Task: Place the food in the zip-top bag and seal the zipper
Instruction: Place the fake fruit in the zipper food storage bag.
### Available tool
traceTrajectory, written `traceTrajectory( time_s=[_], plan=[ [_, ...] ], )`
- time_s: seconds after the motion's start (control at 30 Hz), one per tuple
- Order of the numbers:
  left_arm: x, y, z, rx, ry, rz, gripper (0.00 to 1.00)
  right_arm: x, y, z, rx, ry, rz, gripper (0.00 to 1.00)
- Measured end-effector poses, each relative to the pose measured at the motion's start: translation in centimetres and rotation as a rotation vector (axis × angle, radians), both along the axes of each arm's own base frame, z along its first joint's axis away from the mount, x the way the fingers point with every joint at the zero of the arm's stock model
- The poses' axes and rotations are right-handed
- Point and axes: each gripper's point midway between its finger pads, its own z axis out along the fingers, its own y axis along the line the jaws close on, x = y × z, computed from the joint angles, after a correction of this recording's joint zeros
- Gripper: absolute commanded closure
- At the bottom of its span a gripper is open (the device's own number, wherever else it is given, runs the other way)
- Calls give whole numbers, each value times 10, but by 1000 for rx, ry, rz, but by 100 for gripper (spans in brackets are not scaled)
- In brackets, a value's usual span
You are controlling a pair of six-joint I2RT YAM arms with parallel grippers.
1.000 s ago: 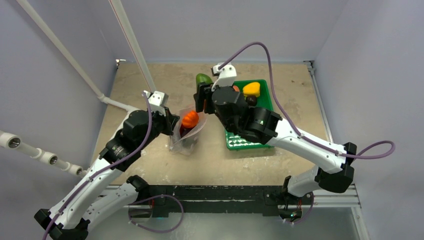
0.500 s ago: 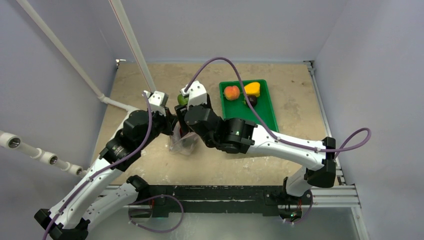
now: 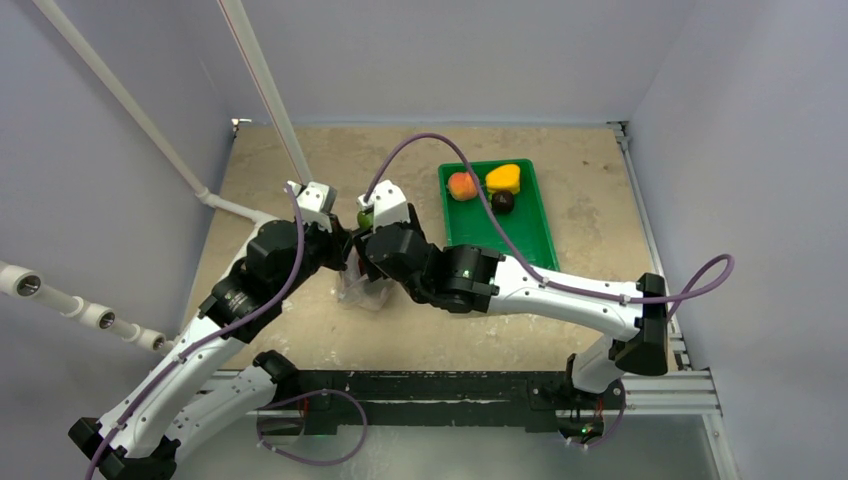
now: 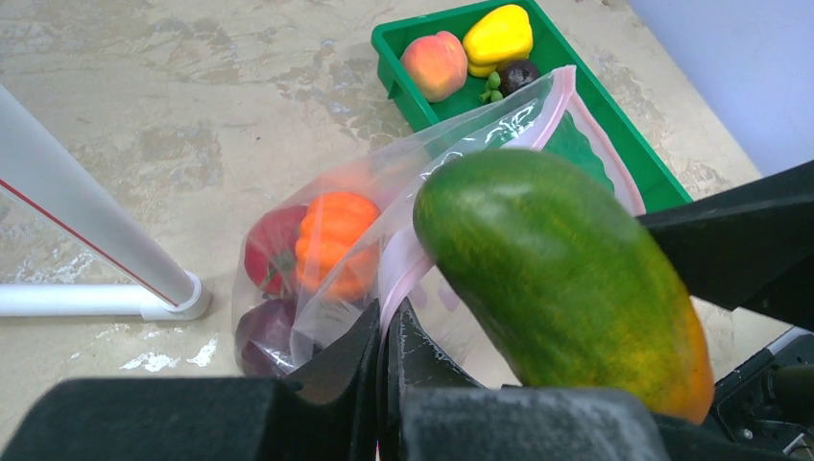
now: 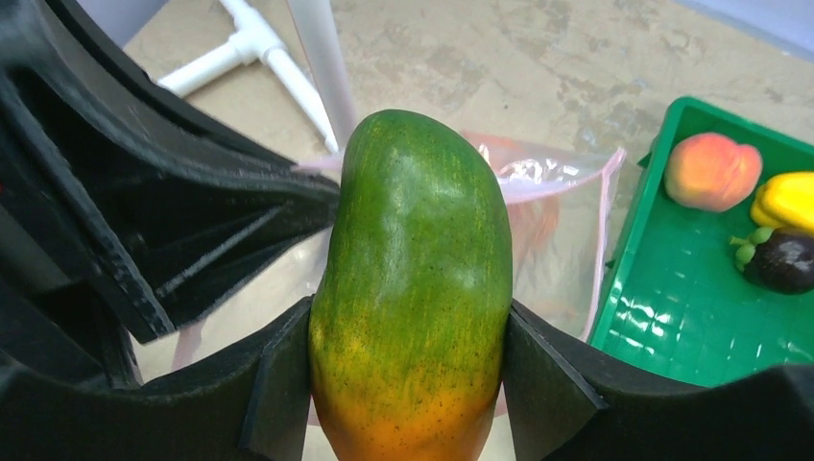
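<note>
Two claws: left claw [image 4: 384,355] clamped on clear crinkly zip-top bag [image 4: 480,120]; right claw [image 5: 408,384] gripping green-orange toy mango [image 5: 413,269].
Desk [image 4: 192,96]: mottled beige, scuffed.
Room: lavender walls [image 3: 450,50], white pipes [image 4: 77,202].

Green mango [image 5: 413,288] fading to orange, orange pumpkin [image 4: 331,245], clear bag [image 4: 480,120], pink zipper [image 4: 408,264], green tray [image 5: 691,317]

— Where does the top view look from?
— From above and behind the arm bases, down on the whole bench [image 3: 590,180].
— And the wrist views?
— Each rides its wrist, very near. The left gripper [image 4: 384,331] camera looks across the zip-top bag [image 4: 480,120] toward the green tray [image 4: 403,86]; the right gripper [image 5: 408,365] camera looks down at them. Both share the green fruit [image 4: 557,279], bag mouth and tray.
</note>
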Motion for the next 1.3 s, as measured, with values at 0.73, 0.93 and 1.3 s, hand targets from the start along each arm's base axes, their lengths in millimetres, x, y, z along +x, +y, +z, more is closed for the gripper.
traceTrajectory(
  time_s=[0.73, 0.93, 1.3],
  plan=[
    [1, -1, -3, 5, 8, -2, 100, -51, -13, 41, 294, 101, 224, 100],
    [0, -2, -2, 2, 8, -9, 100, -58, 4, 5, 232, 196, 249, 100],
    [-5, -3, 5, -18, -11, -29, 100, -39, 1, -27, 206, 313, 189, 99]
  ],
)
